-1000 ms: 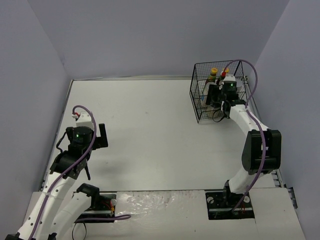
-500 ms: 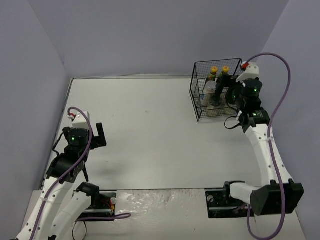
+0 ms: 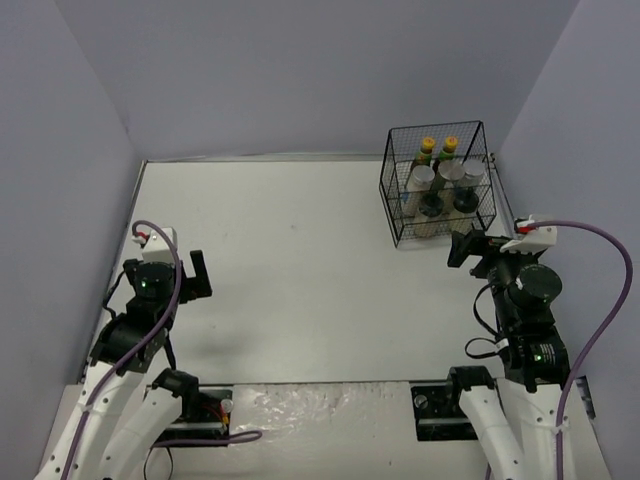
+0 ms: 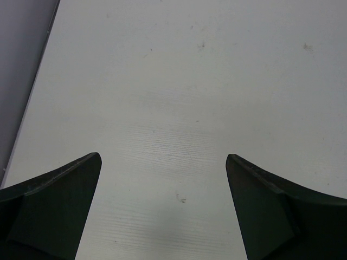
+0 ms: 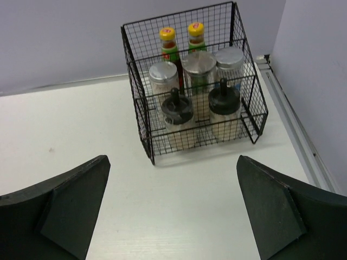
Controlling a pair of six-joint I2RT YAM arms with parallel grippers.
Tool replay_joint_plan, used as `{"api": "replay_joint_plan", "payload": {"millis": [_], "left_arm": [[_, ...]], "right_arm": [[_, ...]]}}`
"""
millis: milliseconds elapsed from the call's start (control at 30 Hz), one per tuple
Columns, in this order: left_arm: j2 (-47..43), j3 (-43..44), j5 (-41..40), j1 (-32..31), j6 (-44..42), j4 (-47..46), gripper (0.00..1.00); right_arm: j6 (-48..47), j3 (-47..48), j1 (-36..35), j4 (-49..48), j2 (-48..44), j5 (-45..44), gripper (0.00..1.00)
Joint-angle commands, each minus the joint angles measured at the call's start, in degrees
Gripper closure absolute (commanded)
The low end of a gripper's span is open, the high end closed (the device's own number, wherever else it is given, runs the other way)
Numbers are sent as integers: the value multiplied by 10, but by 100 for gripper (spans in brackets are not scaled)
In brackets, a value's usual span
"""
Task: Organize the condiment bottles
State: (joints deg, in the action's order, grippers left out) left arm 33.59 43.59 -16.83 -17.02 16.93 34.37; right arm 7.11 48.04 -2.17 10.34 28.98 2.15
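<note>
All seven condiment bottles stand inside the black wire basket (image 3: 398,226) at the back right. In the right wrist view two dark sauce bottles with yellow caps (image 5: 167,39) (image 5: 196,31) are at the rear. Three silver-lidded jars (image 5: 163,73) (image 5: 198,63) (image 5: 230,57) fill the middle row. Two black-capped shakers (image 5: 177,111) (image 5: 224,103) stand in front. My right gripper (image 3: 463,247) (image 5: 172,173) is open and empty, on the near side of the basket and apart from it. My left gripper (image 3: 197,275) (image 4: 162,158) is open and empty over bare table at the left.
The basket (image 5: 200,142) stands close to the right wall (image 3: 560,150) and the table's raised right edge (image 5: 295,130). The back wall (image 3: 300,80) is just behind it. White table surface (image 3: 300,260) lies between the two arms.
</note>
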Motion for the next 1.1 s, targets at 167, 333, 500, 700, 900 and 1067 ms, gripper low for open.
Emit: {"api": "replay_joint_plan", "payload": {"millis": [167, 333, 500, 700, 900, 1067], "left_arm": [[36, 18, -18, -14, 5, -30, 3], [48, 18, -18, -25, 2, -32, 3], [57, 18, -17, -38, -2, -33, 3], [51, 15, -23, -39, -3, -34, 3], [56, 15, -18, -39, -4, -36, 3], [55, 15, -19, -39, -4, -37, 3]], "right_arm": [[12, -47, 2, 12, -107, -66, 0], [12, -48, 2, 14, -104, -65, 0], [16, -49, 2, 15, -99, -53, 0], [16, -52, 3, 15, -85, -41, 0], [14, -52, 3, 14, -86, -36, 0], [14, -52, 3, 15, -91, -33, 0]]}}
